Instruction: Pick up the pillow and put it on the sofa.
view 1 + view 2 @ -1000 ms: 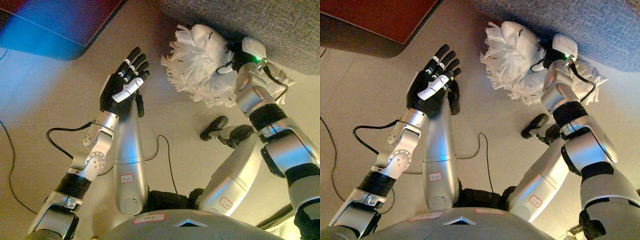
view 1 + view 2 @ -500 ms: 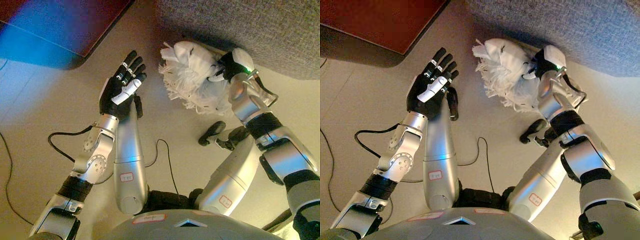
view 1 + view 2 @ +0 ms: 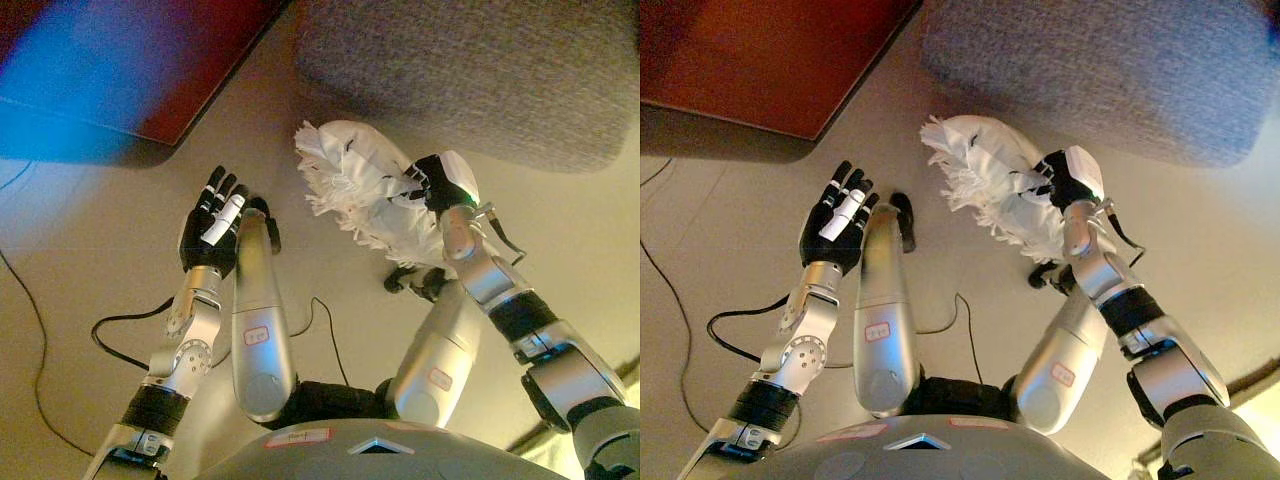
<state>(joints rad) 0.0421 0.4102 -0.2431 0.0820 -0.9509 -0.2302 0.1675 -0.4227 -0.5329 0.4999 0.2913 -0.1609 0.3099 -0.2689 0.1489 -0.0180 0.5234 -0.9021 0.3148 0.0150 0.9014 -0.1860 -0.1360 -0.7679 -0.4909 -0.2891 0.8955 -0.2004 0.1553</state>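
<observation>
Below the grey sofa [image 3: 470,70] we see the white fringed pillow [image 3: 350,185] lifted clear of the floor [image 3: 90,270], hanging just under the sofa's front edge but not resting on it. Our right hand [image 3: 432,186] grips the pillow at its right end, dark fingers [image 3: 1048,177] curled into the white fabric, so it's clenched on the pillow. Fringe trails off the pillow's lower left side, loose in the air. Our left hand [image 3: 209,232] is raised at the left, apart from the pillow, palm toward us, fingers straight and spread, holding nothing. At upper left sits a dark red-brown table [image 3: 750,60] with a rounded corner, well apart from the pillow. Beige floor runs underneath everything.
</observation>
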